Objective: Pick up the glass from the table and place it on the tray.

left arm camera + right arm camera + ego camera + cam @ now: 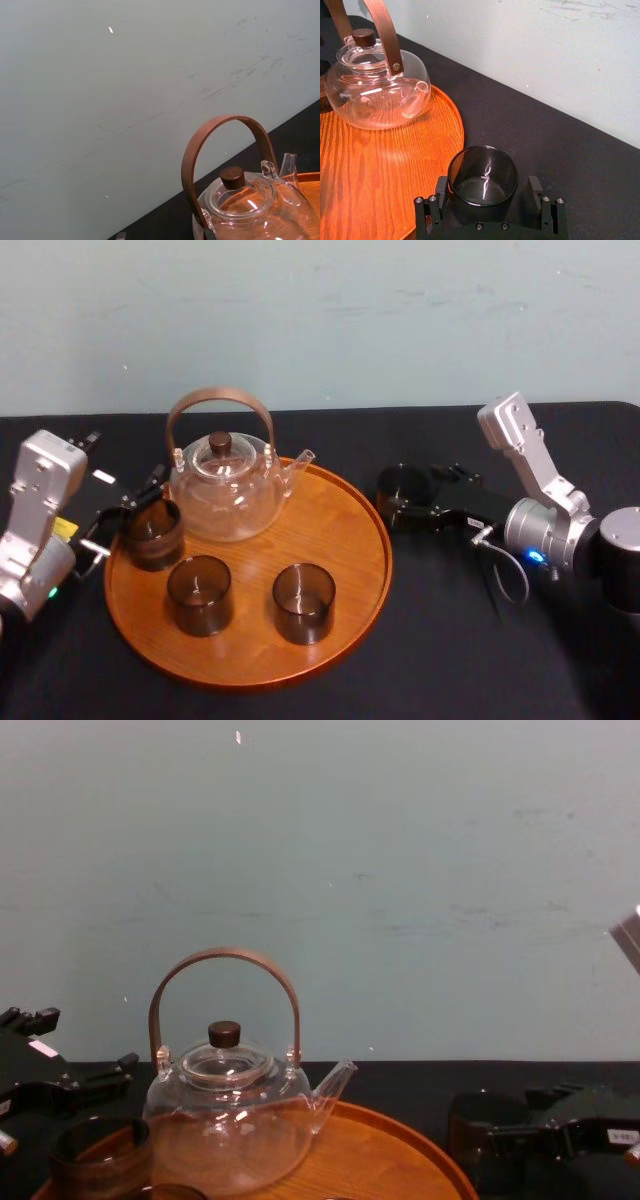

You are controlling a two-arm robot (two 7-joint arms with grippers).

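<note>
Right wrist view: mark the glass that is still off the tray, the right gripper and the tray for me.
glass (482, 170): right wrist view, on its far inner wall.
right gripper (488, 186): right wrist view, midway between its fingertips, which flank the glass.
tray (380, 175): right wrist view, on bare wood.

In mouth of right gripper (487, 186), glass (482, 175): dark smoky grey-brown, see-through, white glint inside. This gripper itself: matt black; arm (545, 480) behind it silver-grey, with small blue light (535, 558). Just beside gripper, tray (350, 560): orange-brown wood, darker wavy grain lines. Beyond gripper tip, teapot (228, 495): clear, colourless; handle (215, 398) warm brown; lid knob (220, 441) dark brown. Farther from gripper, three tumblers (199, 592) (303, 600) (152, 533): same smoky brown. Under gripper, tablecloth (450, 640): plain black. Behind, wall (350, 320): pale grey-green, faint scuff marks.
</note>
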